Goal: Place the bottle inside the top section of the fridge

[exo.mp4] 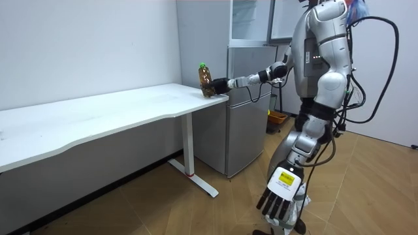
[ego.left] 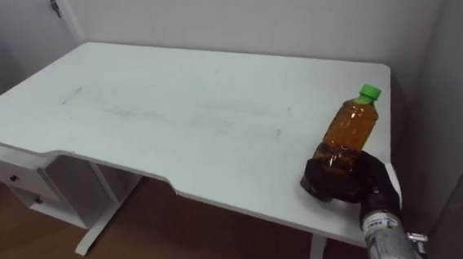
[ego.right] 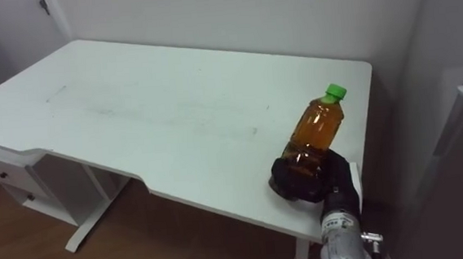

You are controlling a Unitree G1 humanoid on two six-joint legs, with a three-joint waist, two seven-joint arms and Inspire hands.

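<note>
Left eye view: bottle (ego.left: 348, 138), amber liquid, green cap (ego.left: 368, 93), at the tabletop's (ego.left: 173, 109) right front corner. I can't see its base behind the right hand (ego.left: 358, 182), whose dark fingers are wrapped round the lower body. The forearm is cut off at the bottom edge.

Room view: bottle upright at the tabletop end beside the grey fridge (exo.mp4: 245, 104). Left hand (exo.mp4: 279, 196) hangs low, fingers loosely straight.

Right eye view: I cannot tell whether the base touches the tabletop.

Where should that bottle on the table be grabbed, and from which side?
Around the lower body, from the table's right edge: the bottle stands upright by that corner, widest low, narrowing to its green cap. The right hand is curled round it there.
</note>
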